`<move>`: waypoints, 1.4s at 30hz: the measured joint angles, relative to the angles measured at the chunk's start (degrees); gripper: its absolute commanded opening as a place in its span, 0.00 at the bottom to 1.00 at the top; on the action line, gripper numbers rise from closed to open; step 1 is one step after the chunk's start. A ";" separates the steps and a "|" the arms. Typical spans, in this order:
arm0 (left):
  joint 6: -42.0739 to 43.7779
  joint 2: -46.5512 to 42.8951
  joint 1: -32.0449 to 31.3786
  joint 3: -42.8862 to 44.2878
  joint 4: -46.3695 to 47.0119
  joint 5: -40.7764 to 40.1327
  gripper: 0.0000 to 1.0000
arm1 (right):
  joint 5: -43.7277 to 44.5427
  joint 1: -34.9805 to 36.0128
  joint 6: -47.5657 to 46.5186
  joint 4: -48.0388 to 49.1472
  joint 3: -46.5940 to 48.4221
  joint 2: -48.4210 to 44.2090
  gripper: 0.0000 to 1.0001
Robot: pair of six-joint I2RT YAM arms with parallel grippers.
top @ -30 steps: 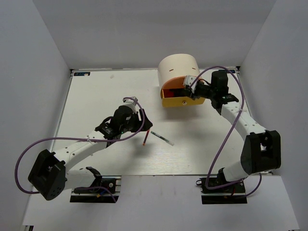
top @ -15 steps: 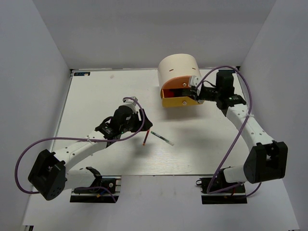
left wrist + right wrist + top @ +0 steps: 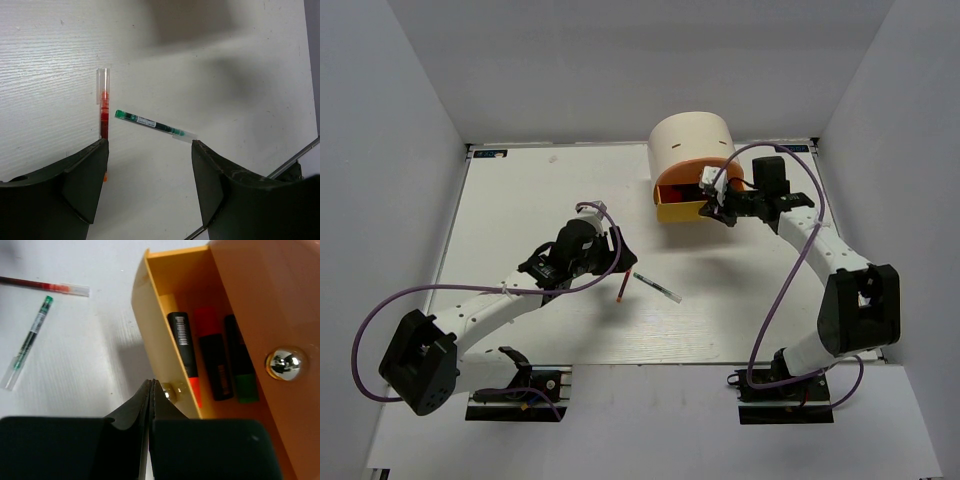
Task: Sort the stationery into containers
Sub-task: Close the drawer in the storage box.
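The cream organiser stands at the back right with its yellow drawer pulled out below the closed orange drawer. In the right wrist view the yellow drawer holds three stubby black highlighters, capped orange, red and green. My right gripper is shut on nothing, its tips right beside that drawer's small knob. On the table lie a thin red pen and a clear pen with green ink. Low over them hangs my left gripper, open and empty.
The orange drawer's front and its shiny knob sit just behind my right gripper. The two pens lie mid-table. Grey walls close the table in at the left, back and right.
My right gripper has shut and shifted from over the open yellow drawer down to its front, by the knob. The left arm and both pens have not moved.
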 measured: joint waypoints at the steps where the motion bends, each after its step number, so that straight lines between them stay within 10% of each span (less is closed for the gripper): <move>1: 0.00 0.00 0.00 0.00 0.00 0.00 0.77 | 0.72 0.15 0.42 0.61 -0.07 0.13 0.00; 42: 0.00 0.98 0.00 0.00 0.68 -0.02 0.77 | 17.73 4.46 8.07 18.97 1.27 7.69 0.00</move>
